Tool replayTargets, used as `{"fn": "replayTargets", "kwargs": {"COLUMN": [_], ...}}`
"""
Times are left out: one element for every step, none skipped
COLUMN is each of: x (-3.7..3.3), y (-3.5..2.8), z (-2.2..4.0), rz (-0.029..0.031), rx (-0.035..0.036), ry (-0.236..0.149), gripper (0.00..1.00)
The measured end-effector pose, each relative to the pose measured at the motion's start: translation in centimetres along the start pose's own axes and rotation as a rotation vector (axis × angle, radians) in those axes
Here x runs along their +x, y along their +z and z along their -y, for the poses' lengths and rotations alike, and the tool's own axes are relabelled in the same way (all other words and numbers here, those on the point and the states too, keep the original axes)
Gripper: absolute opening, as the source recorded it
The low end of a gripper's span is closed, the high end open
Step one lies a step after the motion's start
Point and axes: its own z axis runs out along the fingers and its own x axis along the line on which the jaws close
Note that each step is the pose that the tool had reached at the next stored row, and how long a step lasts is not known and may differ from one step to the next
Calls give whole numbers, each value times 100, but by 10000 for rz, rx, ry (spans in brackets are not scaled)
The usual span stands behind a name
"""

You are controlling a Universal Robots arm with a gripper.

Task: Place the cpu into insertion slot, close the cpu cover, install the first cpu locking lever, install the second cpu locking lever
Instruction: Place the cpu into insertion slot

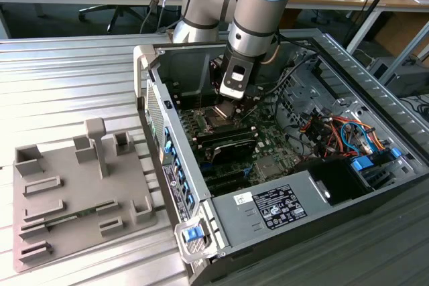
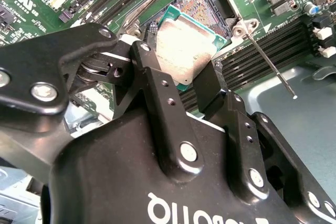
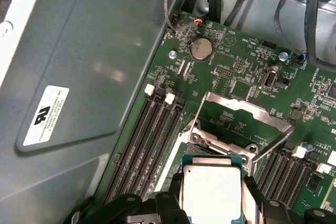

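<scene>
My gripper (image 2: pixel 181 65) is shut on the cpu (image 2: pixel 184 48), a flat silvery chip with a green rim, pinched by two opposite edges between the black fingers (image 2: pixel 157 93). The chip hangs low over the insertion slot (image 2: pixel 202 8), whose pin field shows past the chip's edge; whether it touches the slot I cannot tell. In the first wrist view the cpu (image 3: pixel 212 190) sits between the fingers, and the cpu cover (image 3: pixel 247 109) stands swung open behind the slot. A thin locking lever (image 2: pixel 270 62) sticks out free beside the slot. In the exterior view the gripper (image 1: pixel 234 102) reaches down into the open computer case.
Black memory slots (image 3: pixel 149 140) run along both sides of the socket. The case wall (image 3: pixel 79 77) stands close by. Coloured cables (image 1: pixel 342 132) and a power supply (image 1: pixel 281 205) fill the case at the exterior view's right. A grey parts fixture (image 1: pixel 74 192) lies outside the case at the left.
</scene>
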Motion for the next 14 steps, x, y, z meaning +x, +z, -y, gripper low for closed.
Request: {"fn": "replayTargets", "kwargs": {"x": [0, 0, 0, 0, 0, 0, 0, 0, 0, 0, 0, 0, 0, 0], "y": [1, 1, 1, 2, 3, 3, 4, 4, 5, 5, 5, 6, 7, 7], "z": [0, 0, 0, 0, 0, 0, 0, 0, 0, 0, 0, 0, 0, 0], "rz": [1, 1, 2, 2, 3, 4, 4, 5, 5, 6, 6, 7, 7, 8], "rx": [0, 0, 0, -1, -1, -1, -1, -1, -1, -2, -1, -2, -2, -2], "ry": [11, 20, 27, 40, 55, 66, 82, 88, 99, 105, 113, 127, 139, 151], "gripper": [53, 53, 53, 53, 53, 53, 53, 53, 53, 53, 53, 53, 53, 53]}}
